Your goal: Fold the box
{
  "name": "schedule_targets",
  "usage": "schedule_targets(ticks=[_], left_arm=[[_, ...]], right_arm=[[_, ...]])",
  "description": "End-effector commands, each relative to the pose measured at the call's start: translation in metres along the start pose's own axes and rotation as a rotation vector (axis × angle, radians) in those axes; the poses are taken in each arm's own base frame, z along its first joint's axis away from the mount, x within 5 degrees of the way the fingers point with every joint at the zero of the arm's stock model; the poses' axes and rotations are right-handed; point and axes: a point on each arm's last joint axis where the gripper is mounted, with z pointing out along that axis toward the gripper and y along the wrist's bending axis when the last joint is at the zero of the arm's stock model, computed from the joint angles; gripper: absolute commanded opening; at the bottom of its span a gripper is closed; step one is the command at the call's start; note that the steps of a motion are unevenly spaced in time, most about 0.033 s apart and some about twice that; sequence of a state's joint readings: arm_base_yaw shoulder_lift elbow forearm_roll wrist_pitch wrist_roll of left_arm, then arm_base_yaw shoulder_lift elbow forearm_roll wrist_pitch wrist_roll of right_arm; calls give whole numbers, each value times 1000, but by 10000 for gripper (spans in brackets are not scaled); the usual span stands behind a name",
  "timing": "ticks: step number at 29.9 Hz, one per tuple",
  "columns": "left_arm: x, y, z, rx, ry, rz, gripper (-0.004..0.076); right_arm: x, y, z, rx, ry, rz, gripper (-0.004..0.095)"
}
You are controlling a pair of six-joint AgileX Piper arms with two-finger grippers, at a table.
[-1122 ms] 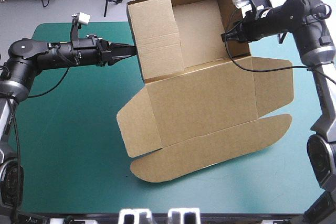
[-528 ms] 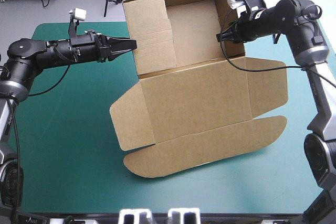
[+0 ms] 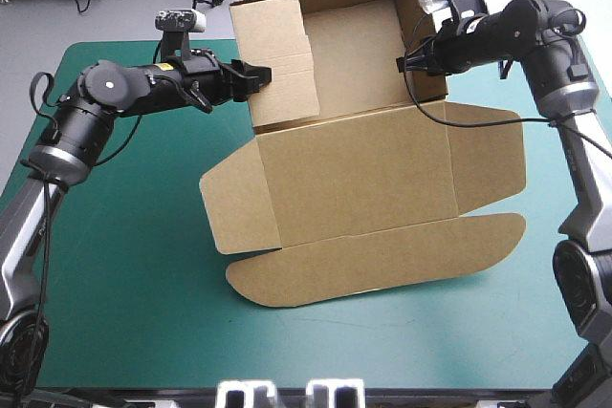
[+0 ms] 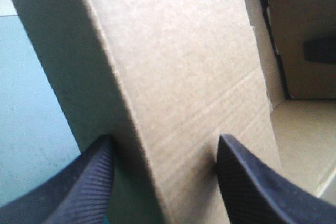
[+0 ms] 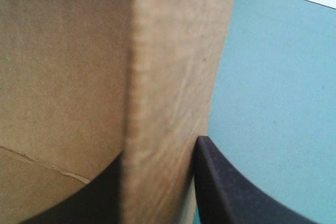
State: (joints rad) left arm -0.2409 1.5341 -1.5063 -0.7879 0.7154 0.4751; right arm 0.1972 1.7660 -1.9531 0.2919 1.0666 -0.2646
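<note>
High view tells me the light, stiff, crease-prone brown cardboard box (image 3: 354, 188) sits between my grippers, left gripper (image 3: 260, 76) part open around its doubled side wall, right gripper (image 3: 403, 66) clamped on the opposite wall, a sensible hold.

The left arm (image 3: 143, 88) is a chain of rounded black housings, with a bright metal band below its thick forearm and a pale grey tube farther down. The right arm (image 3: 497, 31) matches: glossy black forearm, silver-grey elbow casing, a long grey link and a large round black joint low down. The fingers (image 4: 79, 187) are matte black, broad, curved and finely ribbed.
</note>
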Motion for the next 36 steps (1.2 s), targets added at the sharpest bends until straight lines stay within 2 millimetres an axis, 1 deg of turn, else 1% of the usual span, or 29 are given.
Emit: schedule_targets(ticks=[1, 3, 7, 11, 14, 16, 19, 21, 23, 25, 26, 28, 31, 33, 36], left_arm=[[-15, -28, -9, -21, -118, -23, 409], [-13, -29, -6, -73, -109, -24, 403], [-7, -22, -3, -166, -50, -19, 400], [3, -15, 4, -213, 50, -21, 400], [15, -9, 10, -241, 165, -44, 400], [25, -3, 14, -277, 268, -51, 392], [39, 6, 17, -348, 416, -55, 363], [46, 11, 21, -374, 480, -63, 359], [48, 13, 25, -386, 483, -98, 359], [48, 14, 29, -381, 463, -121, 358], [47, 14, 31, -373, 451, -133, 348], [47, 13, 32, -362, 446, -143, 283], [48, 12, 34, -340, 454, -130, 114], [47, 12, 34, -339, 447, -129, -3], [46, 12, 35, -325, 432, -110, -7]], right_arm=[[-17, 26, -33, -153, -153, 51, -18], [-16, 26, -33, -157, -147, 51, -18], [-15, 32, -30, -134, -122, 8, -18], [-9, 48, -11, -47, -32, -56, -18], [-2, 61, 4, -56, 49, -57, -18], [2, 66, 13, -71, 94, -18, -18], [5, 69, 21, -89, 131, 51, -18], [6, 68, 25, -87, 144, 76, -18], [10, 68, 30, -88, 180, 79, -18], [16, 66, 37, -79, 252, 74, -18], [18, 65, 39, -73, 265, 71, -18], [21, 64, 44, -67, 282, 70, -18], [23, 63, 50, -62, 297, 71, -19], [25, 63, 57, -67, 315, 82, -18], [30, 65, 68, -105, 344, 110, -18]])
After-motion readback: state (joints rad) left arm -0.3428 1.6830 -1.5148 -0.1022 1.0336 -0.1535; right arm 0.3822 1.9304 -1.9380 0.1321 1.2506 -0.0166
